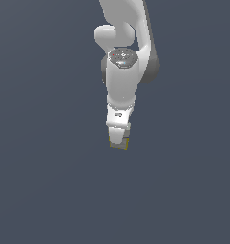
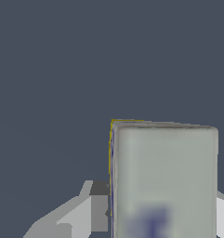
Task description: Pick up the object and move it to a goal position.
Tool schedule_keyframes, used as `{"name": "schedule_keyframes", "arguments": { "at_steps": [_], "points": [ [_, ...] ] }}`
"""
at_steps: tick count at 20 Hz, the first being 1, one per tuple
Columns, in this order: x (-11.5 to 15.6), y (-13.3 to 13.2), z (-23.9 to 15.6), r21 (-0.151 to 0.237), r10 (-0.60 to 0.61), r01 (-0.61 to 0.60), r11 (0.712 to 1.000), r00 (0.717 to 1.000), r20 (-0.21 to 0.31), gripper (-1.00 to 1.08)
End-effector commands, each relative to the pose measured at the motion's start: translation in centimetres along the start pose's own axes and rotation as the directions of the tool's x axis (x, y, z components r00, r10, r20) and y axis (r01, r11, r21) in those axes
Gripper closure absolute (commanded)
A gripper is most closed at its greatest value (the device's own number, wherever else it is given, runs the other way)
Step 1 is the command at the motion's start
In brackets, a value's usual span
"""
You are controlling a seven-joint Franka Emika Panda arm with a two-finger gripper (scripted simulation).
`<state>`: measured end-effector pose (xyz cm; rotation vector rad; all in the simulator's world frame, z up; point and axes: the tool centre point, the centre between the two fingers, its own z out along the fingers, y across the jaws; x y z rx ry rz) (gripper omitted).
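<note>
The object (image 1: 119, 145) shows in the exterior view as a small block with a yellowish lower edge, just below the white hand of the arm. My gripper (image 1: 119, 138) points down over it with the fingers against its sides. The lower right part of the wrist view shows the object (image 2: 164, 167), a pale grey-white face with a blurred dark mark low on it and a thin yellow edge. My gripper (image 2: 160, 207) is shut on it, one finger (image 2: 92, 209) pressing one side and a sliver of the other finger showing on the opposite side. Whether the block touches the ground cannot be told.
A flat dark grey-blue surface (image 1: 49, 181) spreads all around the arm. The arm's white links (image 1: 123, 71) rise behind the gripper. No goal marker shows.
</note>
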<state>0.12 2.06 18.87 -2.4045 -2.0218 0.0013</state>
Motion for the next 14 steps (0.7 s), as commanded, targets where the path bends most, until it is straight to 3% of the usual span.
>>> {"name": "schedule_keyframes", "arguments": {
  "at_steps": [1,14],
  "points": [
    [-1.0,-0.5,-1.2,-0.001,0.000,0.000,1.000,1.000,0.000,1.08],
    [-2.7,-1.3,-3.5,-0.001,0.000,0.000,1.000,1.000,-0.001,1.08]
  ]
}}
